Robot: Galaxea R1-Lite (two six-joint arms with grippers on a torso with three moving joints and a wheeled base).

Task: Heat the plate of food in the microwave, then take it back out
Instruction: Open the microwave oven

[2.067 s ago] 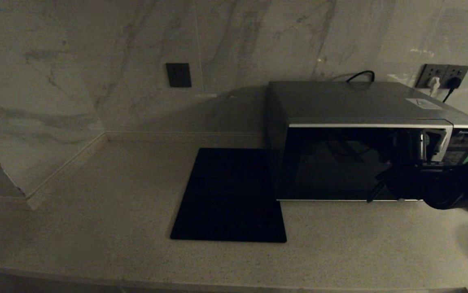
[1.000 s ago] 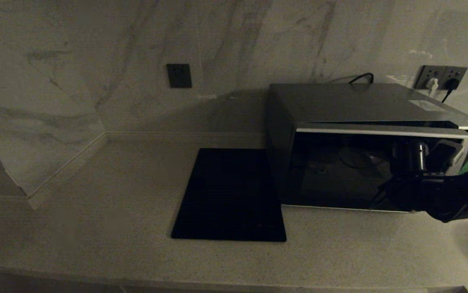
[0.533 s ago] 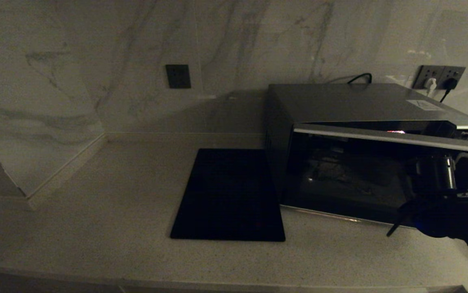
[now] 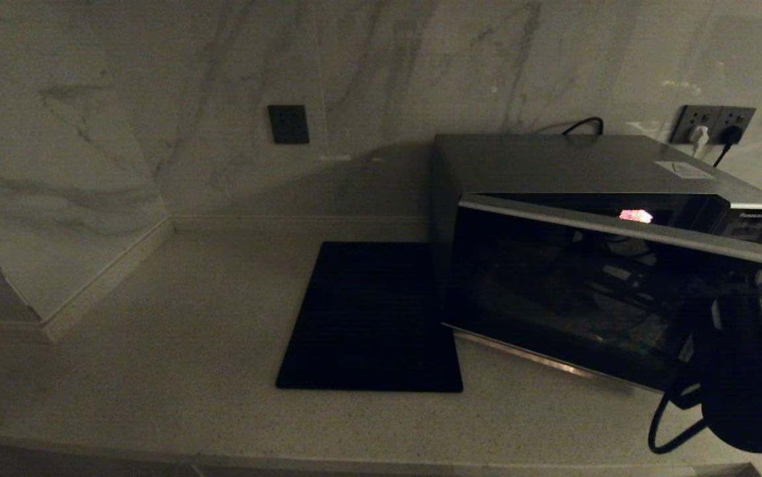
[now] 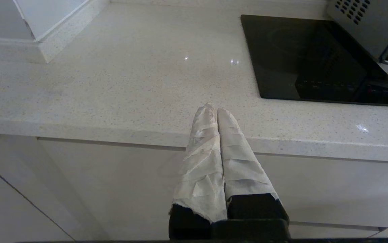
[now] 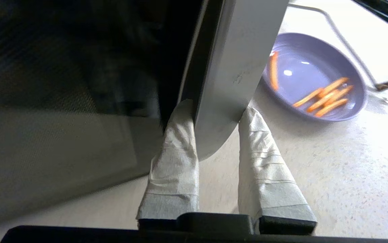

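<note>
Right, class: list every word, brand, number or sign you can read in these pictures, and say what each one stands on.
White brand lettering on the microwave, at the top of its right-hand panel: too small to read.
Pale sticker on the microwave's top: print too small to read.
Faint markings along the black glass cooktop's near edge: unreadable.
Nothing legible anywhere else.

Marble wall (image 4: pixel 156 99) (dim), speckled countertop (image 4: pixel 156 344).
</note>
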